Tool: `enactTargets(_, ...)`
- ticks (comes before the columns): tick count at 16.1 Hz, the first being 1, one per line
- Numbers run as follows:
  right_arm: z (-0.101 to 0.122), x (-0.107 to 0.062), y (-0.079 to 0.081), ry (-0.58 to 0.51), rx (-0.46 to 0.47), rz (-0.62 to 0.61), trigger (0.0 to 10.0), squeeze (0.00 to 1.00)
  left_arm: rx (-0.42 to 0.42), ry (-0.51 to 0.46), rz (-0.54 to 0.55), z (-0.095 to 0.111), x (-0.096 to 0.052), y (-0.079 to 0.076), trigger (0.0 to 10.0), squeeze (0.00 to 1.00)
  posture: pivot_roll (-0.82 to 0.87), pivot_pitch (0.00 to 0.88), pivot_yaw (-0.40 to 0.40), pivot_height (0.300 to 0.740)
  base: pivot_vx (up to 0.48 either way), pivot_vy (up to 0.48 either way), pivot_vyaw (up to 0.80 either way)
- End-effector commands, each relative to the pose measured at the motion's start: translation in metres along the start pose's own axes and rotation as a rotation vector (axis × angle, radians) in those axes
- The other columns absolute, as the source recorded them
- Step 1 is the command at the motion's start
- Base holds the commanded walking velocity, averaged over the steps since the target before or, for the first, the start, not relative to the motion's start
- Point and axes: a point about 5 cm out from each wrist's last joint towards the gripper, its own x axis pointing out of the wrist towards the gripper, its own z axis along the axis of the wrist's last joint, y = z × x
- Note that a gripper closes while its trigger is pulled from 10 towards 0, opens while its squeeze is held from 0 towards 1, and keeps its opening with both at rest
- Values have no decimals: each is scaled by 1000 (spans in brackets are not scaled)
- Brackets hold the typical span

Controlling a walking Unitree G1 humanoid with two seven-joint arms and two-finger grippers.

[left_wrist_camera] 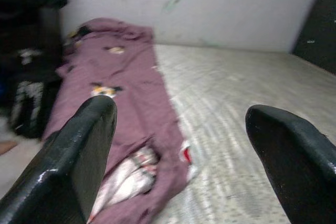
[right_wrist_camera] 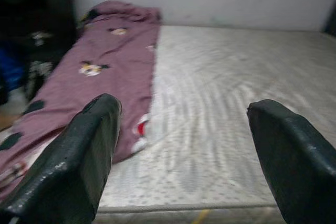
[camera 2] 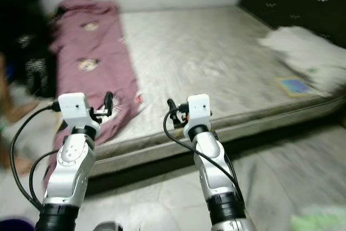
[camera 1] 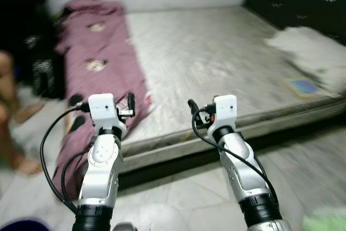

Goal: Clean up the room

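1. My left claw (left_wrist_camera: 178, 145) is spread wide and holds nothing, raised before the bed (camera 1: 216, 63).
2. My right claw (right_wrist_camera: 184, 150) is likewise wide open and holding nothing.
3. A maroon blanket (camera 1: 97, 63) lies along the bed's left side, spilling over its edge.
4. A white pillow (camera 1: 311, 52) rests at the right.

One mattress (camera 1: 216, 58) lies on a low bed base. On it, along its left side, is one maroon blanket (camera 1: 97, 58) printed with cartoon figures; at its right end sit one white pillow (camera 1: 311, 50) and one small blue-and-yellow flat item (camera 1: 303, 86), too blurred to identify. Left of the mattress, one person's bare legs show.
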Motion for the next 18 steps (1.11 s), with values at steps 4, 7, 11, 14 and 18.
enactTargets(4, 6, 2, 2, -18, -2, 13, 10000, 0, -12, -4, -11, 1, -1, 2, 10000, 0, 73, 0, -54, 740, 218, 0, 361)
enactTargets(7, 5, 2, 2, -14, -2, 13, 10000, 0, -15, -4, -16, 1, -1, 2, 10000, 0, 73, 0, -52, 740, 304, 0, 0)
enactTargets(11, 4, 2, 3, -11, -1, 13, 10000, 0, -13, -3, -22, 1, -1, 2, 10000, 0, 75, 0, -51, 740, 342, 0, 0)
enactTargets(14, 4, 3, 3, -11, 1, 12, 10000, 0, -41, -9, -22, 2, 0, 0, 10000, 0, 75, 0, -51, 740, 294, 0, 0)
enactTargets(18, 3, 2, 3, -8, -2, 15, 10000, 0, -47, 8, -23, 0, 0, -6, 10000, 0, 77, 0, -52, 740, 0, 0, 0)
